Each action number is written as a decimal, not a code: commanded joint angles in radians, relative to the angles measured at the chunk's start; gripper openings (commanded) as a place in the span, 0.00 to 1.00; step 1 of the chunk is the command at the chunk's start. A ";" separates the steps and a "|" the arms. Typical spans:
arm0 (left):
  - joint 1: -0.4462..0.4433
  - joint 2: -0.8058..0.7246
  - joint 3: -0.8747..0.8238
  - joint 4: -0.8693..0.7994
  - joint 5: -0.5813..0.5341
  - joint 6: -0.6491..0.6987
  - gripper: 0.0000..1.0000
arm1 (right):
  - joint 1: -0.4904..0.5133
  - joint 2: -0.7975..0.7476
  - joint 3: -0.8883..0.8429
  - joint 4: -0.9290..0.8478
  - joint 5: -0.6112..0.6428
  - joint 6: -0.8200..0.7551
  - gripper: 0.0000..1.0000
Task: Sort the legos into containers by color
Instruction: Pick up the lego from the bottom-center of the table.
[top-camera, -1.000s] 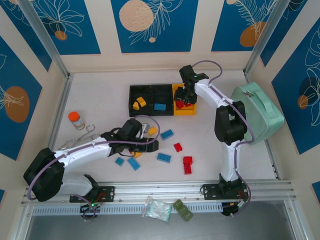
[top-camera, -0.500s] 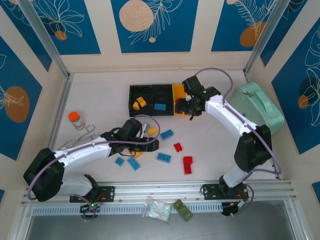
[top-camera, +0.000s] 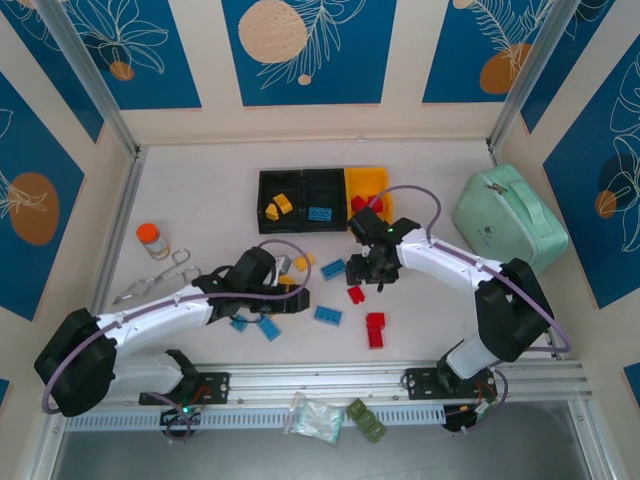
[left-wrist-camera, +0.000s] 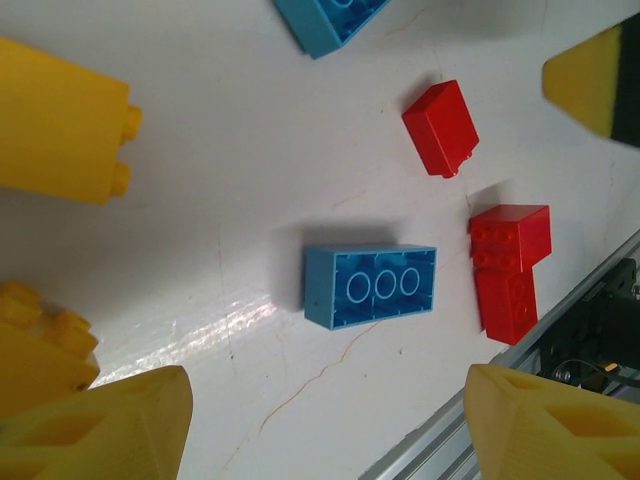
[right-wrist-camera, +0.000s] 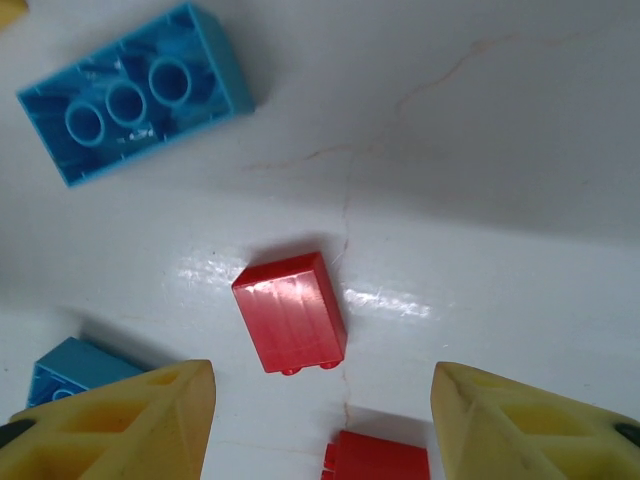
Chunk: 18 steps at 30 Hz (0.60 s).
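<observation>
The containers (top-camera: 303, 178) stand in a row at the back: a black bin with two yellow legos (top-camera: 280, 206), a black bin with a blue one (top-camera: 320, 214), and a yellow bin (top-camera: 372, 180) with red ones. Loose legos lie in the middle. My left gripper (top-camera: 298, 300) (left-wrist-camera: 325, 430) hangs open and empty just short of an upturned blue lego (left-wrist-camera: 372, 285) (top-camera: 327, 315). A red lego (left-wrist-camera: 441, 127) and a red L-shaped lego (left-wrist-camera: 510, 265) lie beyond it. My right gripper (top-camera: 368, 275) (right-wrist-camera: 325, 420) is open and empty, low over a small red lego (right-wrist-camera: 290, 310) (top-camera: 355, 294).
A mint-green case (top-camera: 510, 225) stands at the right. An orange-capped jar (top-camera: 152, 238) and metal tongs (top-camera: 150, 280) are at the left. More blue legos (top-camera: 333, 268) (top-camera: 268, 327) and a yellow one (top-camera: 302, 262) lie about. The aluminium rail (top-camera: 330, 380) runs along the front.
My right arm has swung from the yellow bin back down to the loose legos, still moving as it comes over the small red one. The left gripper has shifted slightly toward the front.
</observation>
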 joint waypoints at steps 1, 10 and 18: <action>-0.016 -0.020 -0.012 -0.013 0.005 -0.019 0.72 | 0.029 0.043 -0.016 0.043 -0.013 0.039 0.59; -0.026 -0.004 -0.007 -0.018 -0.007 -0.025 0.72 | 0.072 0.132 -0.004 0.042 0.038 0.026 0.62; -0.028 0.017 -0.010 0.004 -0.012 -0.035 0.72 | 0.082 0.164 0.001 0.041 0.037 0.019 0.62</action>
